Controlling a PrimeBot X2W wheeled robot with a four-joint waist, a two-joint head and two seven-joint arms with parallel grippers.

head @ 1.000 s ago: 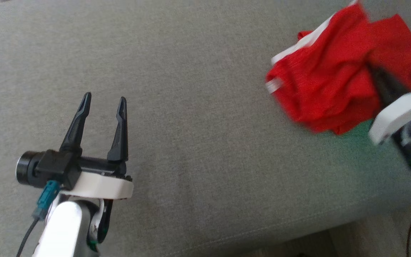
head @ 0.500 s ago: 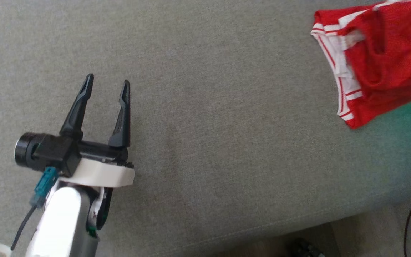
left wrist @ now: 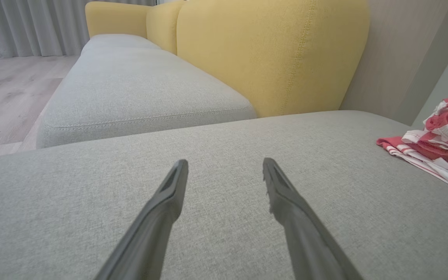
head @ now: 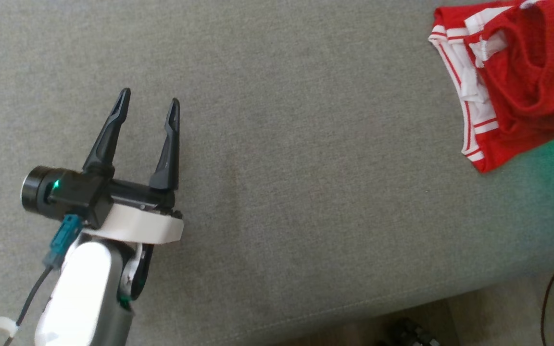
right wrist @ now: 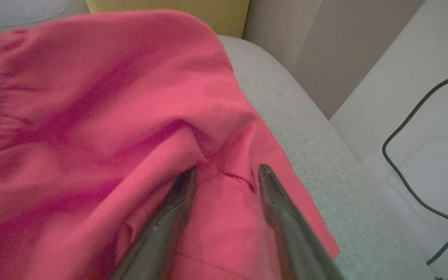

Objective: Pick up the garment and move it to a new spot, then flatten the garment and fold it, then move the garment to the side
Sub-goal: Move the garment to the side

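Seeing my right gripper spread, both fingertips down on the red garment, with a fold of cloth bunched between them but not pinched. The garment lies crumpled at the right end of the grey seat, white striped trim toward the left. My left gripper is spread wide over bare seat, well apart from the garment, which sits off to its right. A black cable lies on the floor beside the seat.

The left gripper is held with fingers spread above a grey seat cushion. A red-and-white garment is bunched on it, well to the right. A yellow backrest is seen beyond.
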